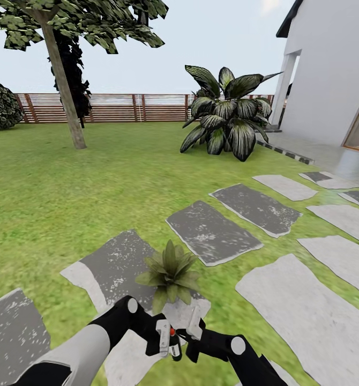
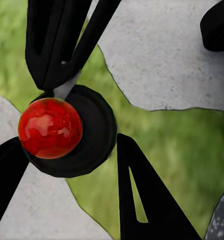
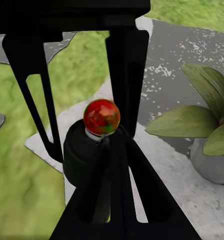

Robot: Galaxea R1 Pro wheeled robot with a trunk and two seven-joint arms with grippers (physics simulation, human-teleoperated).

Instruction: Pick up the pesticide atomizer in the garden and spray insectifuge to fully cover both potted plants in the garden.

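While both arms met low in the head view, at about six o'clock, the scene ran as follows, left to right.

Item, left gripper (image 1: 167, 339): fingers pinched on the pesticide atomizer (image 1: 172, 343), a small dark bottle with a red nozzle top (image 2: 50, 127). Its wrist view looked down on the round cap, a finger (image 2: 54, 42) lying against the bottle's shoulder and another beside the body. Judged purpose: carrying the bottle upright, nozzle uppermost, ready to spray.

Item, right gripper (image 1: 192, 328): just beside the bottle at its three o'clock. In its wrist view the fingers (image 3: 126, 65) stood together, tips at the red nozzle top; jaws shut, not closed on anything. Judged purpose: placed to press the nozzle or steady the bottle.

Item, potted plant (image 1: 170, 274): a low rosette of pointed green leaves at twelve o'clock from the grippers, near them, its grey pot (image 3: 212, 162) on a stepping stone (image 1: 111, 268). Judged the nearest target; nothing stood between bottle and leaves.

Item, surroundings: lawn (image 1: 67, 193); tree trunk (image 1: 64, 86) at eleven o'clock, well apart; slatted fence (image 1: 120, 107) along the far edge; big dark-leaved shrub (image 1: 227, 112) at one o'clock; more stepping stones (image 1: 214, 231) toward two o'clock; white house wall (image 1: 329, 69) at far right.

Obstructions: none seen on the way to this plant. A second potted plant was not identified.
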